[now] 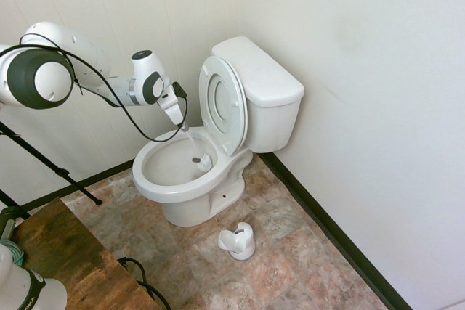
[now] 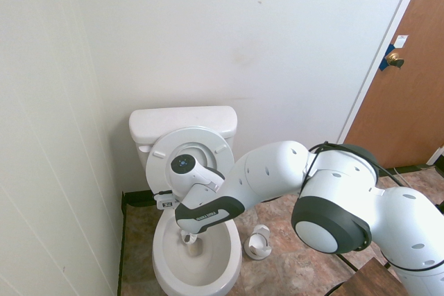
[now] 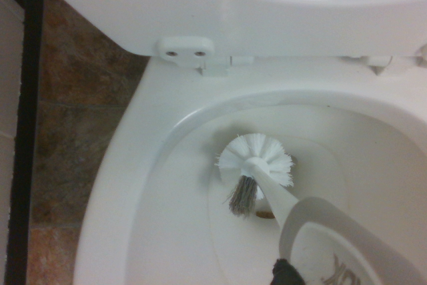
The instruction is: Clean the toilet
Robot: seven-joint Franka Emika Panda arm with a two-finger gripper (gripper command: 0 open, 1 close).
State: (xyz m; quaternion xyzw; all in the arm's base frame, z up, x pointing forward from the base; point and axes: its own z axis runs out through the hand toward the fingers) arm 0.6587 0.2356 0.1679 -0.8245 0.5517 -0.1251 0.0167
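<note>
The white toilet stands against the back wall with seat and lid raised against the tank. My gripper hangs over the bowl's rear and is shut on the thin handle of a white toilet brush. The brush head is down inside the bowl, at its back wall below the seat hinges. From the other side, the arm covers most of the brush, and only part of it shows in the bowl.
A small white brush holder stands empty on the tile floor right of the pedestal. A wooden table corner is at the lower left. Walls close in behind and right of the toilet, and a brown door is on the far side.
</note>
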